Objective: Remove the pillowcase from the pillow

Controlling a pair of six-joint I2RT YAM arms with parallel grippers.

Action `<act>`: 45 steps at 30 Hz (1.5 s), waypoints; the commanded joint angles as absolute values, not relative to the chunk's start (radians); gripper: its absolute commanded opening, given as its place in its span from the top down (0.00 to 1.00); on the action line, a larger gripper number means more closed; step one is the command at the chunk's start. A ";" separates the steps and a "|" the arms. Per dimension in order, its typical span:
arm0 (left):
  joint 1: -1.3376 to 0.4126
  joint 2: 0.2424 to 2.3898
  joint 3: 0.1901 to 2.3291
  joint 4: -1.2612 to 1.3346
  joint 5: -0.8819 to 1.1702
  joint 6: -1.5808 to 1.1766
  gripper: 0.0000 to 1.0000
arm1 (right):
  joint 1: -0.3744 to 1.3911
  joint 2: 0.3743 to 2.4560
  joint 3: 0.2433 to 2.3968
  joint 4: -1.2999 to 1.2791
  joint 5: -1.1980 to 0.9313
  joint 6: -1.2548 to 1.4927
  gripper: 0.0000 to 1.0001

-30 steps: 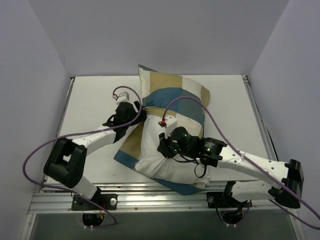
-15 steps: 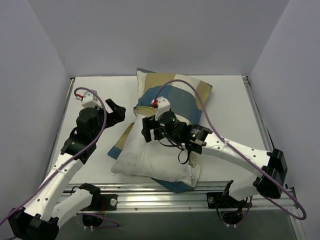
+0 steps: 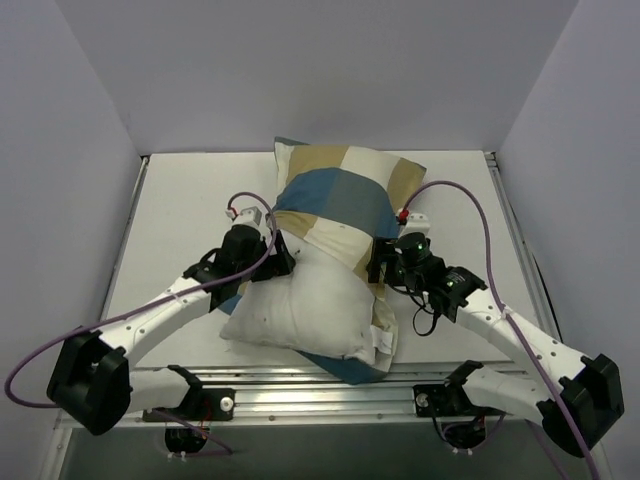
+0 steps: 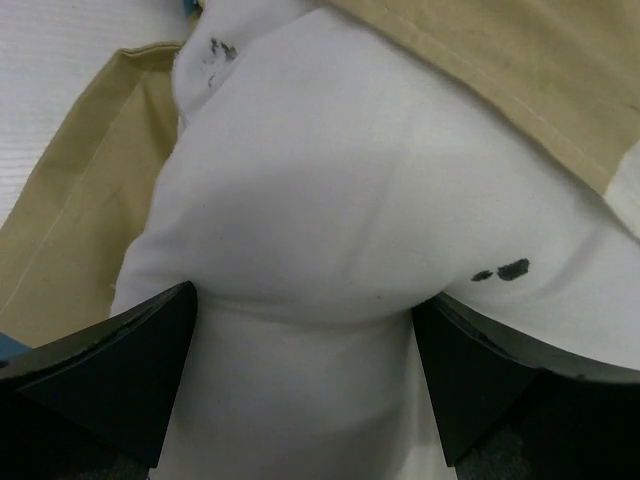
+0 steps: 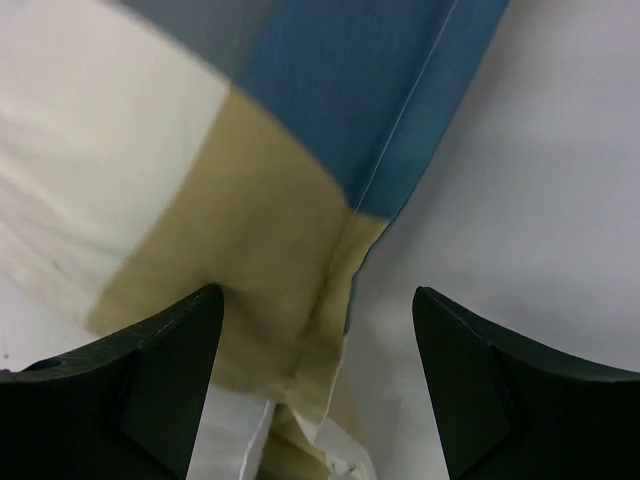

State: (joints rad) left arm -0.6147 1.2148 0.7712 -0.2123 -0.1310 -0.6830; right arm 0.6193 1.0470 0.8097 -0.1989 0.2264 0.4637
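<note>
Showing the plump white rectangular pillow [image 3: 305, 315] on the white table [image 3: 180, 190], its long axis running from the near edge towards the far wall, slightly skewed. The soft pillowcase in blue, tan and white blocks [image 3: 340, 195] covers only the far half; the near half lies bare. The case's open hem crosses the pillow about midway, and both arms meet it there. The left gripper [image 3: 272, 252] sits at the pillow's left flank and the right gripper [image 3: 380, 268] at its right flank, about equally near. From either gripper the covered part lies farther out, so the cloth presumably must slide away along the long axis, or the pillow towards the bases.

Left wrist view: the 2 fingers [image 4: 110, 370] are spread wide, with bare pillow bulging between and against them, unclamped.

Right wrist view: the jaws are less wide, with the tan seamed edge of the case lying between them. Nothing is gripped, and contact cannot be judged.
</note>
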 commanded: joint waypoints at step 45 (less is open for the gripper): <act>-1.086 1.457 1.003 -0.420 -0.571 -0.449 0.06 | 0.649 1.172 0.535 0.348 -0.124 0.618 0.28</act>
